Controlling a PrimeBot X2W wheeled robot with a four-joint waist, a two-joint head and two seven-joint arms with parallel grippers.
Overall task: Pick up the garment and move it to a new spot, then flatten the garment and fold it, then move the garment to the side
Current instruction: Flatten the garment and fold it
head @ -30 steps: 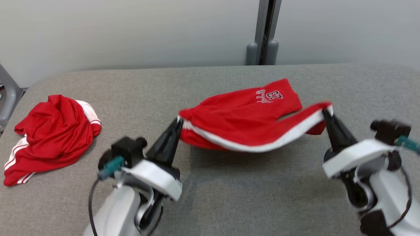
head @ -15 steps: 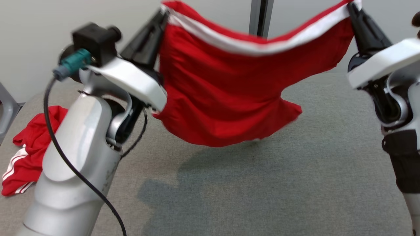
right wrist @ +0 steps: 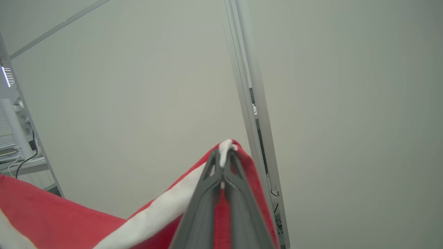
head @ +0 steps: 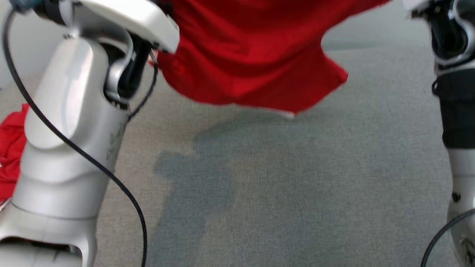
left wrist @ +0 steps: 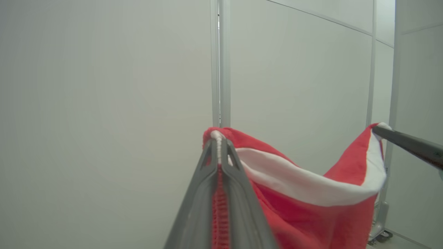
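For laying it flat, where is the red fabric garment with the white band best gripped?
Probably at the two ends of its white band, one gripper coming from each side. The left gripper and right gripper, shut there, let the red fabric garment hang spread over the grey fabric table.

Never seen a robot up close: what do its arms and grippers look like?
The left arm is a smooth silver-grey shell with a white wrist cover and a thin black cable looping along it. The right arm is silver too, with a black band. The left gripper and right gripper end in long, tapering dark grey fingers.
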